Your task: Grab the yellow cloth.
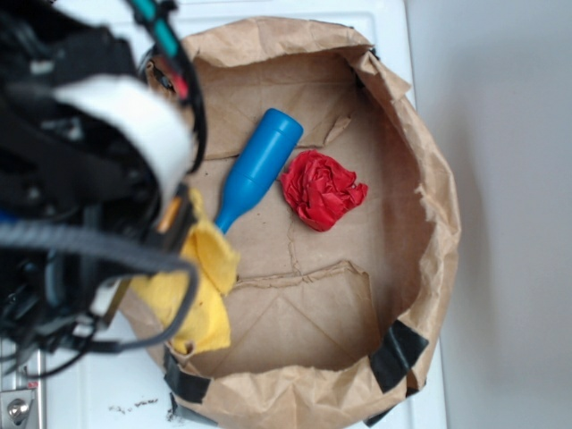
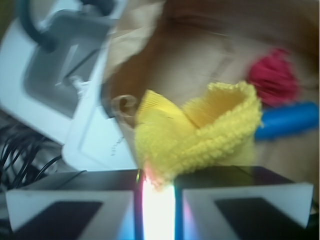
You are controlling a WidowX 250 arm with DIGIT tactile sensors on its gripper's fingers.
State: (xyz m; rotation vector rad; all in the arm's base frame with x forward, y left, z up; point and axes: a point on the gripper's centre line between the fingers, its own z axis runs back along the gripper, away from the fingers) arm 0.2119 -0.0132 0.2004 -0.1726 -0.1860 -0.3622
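Yellow cloth [image 1: 207, 286]: you find it inside the paper bag [image 1: 427, 170], bunched against the bag's left wall near its front-left corner, partly hidden under the arm in the exterior view.

Feel: judge it light, soft and floppy. The looped pile and rumpled folds should give under pressure and offer plenty of friction, so slipping looks unlikely. It will sag and trail rather than hold a shape.

Where to hold: take a thick raised fold, not a thin single edge. In the wrist view a bunched ridge rises just ahead of the pads, and that is the part worth keeping.

Tool [image 2: 159, 192]: in the wrist view the two pads stand nearly together with only a narrow bright slit between them, and the lower edge of the cloth runs down into that slit. You appear to have it pinched, though blur hides how deep the bite goes.

Bag contents: besides the cloth, a blue bottle [image 1: 255, 170] lies slanted across the middle of the floor, its narrow end toward the cloth. A red cloth ball [image 1: 320, 189] sits just beside the bottle, toward the right wall.

Bag itself: rolled-down sides, open top, black tape [image 1: 398, 350] on the front rim, standing on the white worktop [image 1: 107, 393].

Risk: a trailing corner could drag the bottle.
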